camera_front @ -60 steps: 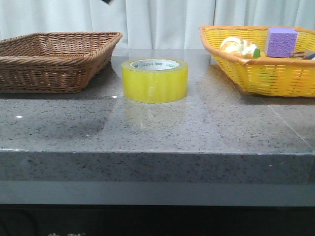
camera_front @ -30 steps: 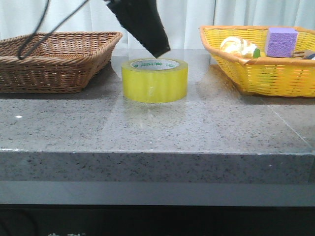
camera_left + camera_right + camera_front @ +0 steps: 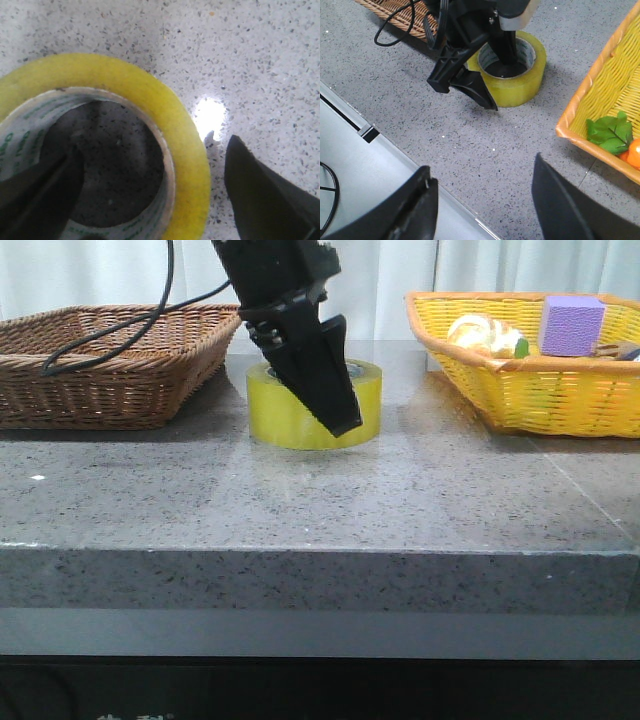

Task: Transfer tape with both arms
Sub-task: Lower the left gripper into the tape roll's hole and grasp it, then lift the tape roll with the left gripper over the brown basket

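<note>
My right claw hangs wide apart, gripping nothing, above the near edge of the grey speckled surface. Farther on, my left claw straddles the tape: one finger inside the core, one outside its wall, not yet closed. Behind stand the brown basket and yellow basket.

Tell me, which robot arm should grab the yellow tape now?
The left. Its gripper is open around the tape's wall, one finger inside the hole. The right gripper hangs well away.
</note>
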You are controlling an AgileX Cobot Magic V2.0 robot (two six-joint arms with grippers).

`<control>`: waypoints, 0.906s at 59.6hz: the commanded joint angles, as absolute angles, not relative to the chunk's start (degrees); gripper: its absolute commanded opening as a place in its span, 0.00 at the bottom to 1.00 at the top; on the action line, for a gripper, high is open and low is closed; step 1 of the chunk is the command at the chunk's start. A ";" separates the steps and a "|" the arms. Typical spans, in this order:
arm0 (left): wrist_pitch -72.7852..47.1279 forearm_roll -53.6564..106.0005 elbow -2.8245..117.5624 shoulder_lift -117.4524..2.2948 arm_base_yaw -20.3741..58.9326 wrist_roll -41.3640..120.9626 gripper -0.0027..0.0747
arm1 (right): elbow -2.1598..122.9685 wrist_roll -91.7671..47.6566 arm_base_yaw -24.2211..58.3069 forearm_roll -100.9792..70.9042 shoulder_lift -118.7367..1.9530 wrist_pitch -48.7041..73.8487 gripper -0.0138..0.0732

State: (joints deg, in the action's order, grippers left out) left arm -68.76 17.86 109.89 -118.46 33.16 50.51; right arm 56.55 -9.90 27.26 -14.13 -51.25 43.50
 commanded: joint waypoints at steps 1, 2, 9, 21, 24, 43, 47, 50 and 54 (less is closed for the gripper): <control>-67.67 19.94 111.76 -116.02 33.69 50.46 0.76 | 58.01 -9.89 26.79 -14.84 -51.03 39.65 0.67; -67.67 19.94 111.76 -116.12 33.69 50.46 0.76 | 58.01 -9.89 26.79 -14.84 -51.03 39.65 0.67; -67.92 19.94 111.76 -117.09 33.69 50.46 0.76 | 58.01 -9.89 26.79 -14.84 -51.03 39.65 0.67; -68.64 19.78 111.76 -117.45 33.69 50.11 0.58 | 58.01 -9.89 26.79 -14.84 -51.03 39.64 0.67; -68.90 19.78 111.76 -117.45 33.69 50.11 0.47 | 58.01 -9.89 26.79 -14.84 -51.03 39.64 0.67; -69.61 18.84 113.93 -117.45 33.69 47.30 0.21 | 58.01 -9.89 26.79 -14.84 -51.03 39.64 0.67; -70.26 17.85 115.81 -117.45 33.69 45.82 0.21 | 58.01 -9.89 26.79 -14.84 -51.03 39.64 0.67; -70.94 16.83 117.43 -117.45 33.69 44.06 0.21 | 58.01 -9.89 26.79 -14.84 -51.03 39.64 0.67; -71.88 15.50 120.19 -117.45 33.69 42.26 0.21 | 58.01 -9.89 26.79 -14.84 -51.03 39.64 0.67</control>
State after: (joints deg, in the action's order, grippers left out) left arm -71.78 15.30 115.37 -121.31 33.56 44.93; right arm 56.55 -9.90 27.26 -14.17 -51.28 43.50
